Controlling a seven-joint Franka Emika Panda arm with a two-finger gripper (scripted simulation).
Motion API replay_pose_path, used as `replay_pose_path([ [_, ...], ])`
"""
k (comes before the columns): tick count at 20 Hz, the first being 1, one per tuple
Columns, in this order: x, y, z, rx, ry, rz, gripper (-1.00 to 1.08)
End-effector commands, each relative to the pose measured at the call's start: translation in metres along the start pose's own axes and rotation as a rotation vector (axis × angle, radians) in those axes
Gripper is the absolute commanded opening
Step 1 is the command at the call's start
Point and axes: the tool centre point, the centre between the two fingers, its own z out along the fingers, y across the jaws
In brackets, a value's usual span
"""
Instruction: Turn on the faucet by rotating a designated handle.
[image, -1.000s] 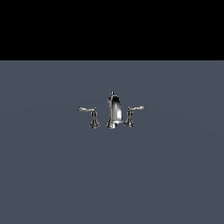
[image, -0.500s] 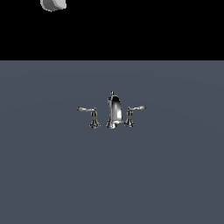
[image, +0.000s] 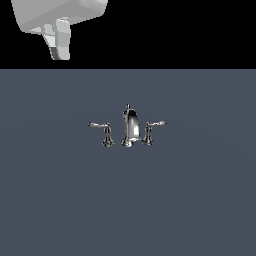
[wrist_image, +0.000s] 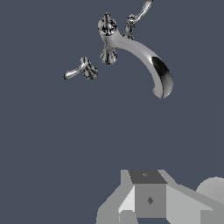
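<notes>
While my pale grey claw (image: 60, 47) is hanging empty, opening unclear, at eleven o'clock above the small shiny chrome faucet (image: 129, 129), I am judging its nine-o'clock thin tapered chrome lever handle (image: 100, 125) stiff, slippery, best pushed near its tip.

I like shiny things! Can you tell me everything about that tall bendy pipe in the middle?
The spout is shiny chrome, like a mirror. It rises from a flared base on the grey floor, has a small knob on top, and curves forward and down to an open mouth, seen best in the wrist view. It stands upright between two lever handles, apart from both. Nothing touches it; the gripper is high above, far off.
</notes>
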Motion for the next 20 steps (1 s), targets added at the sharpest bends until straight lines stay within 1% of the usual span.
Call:
replay_pose_path([
  [1,0.005,-0.013,0.013,0.003,0.000,0.050,-1.00],
  [10,0.027,-0.052,0.054,0.008,-0.001,0.215,-1.00],
  [20,0.058,-0.088,0.097,0.010,0.001,0.386,-1.00],
])
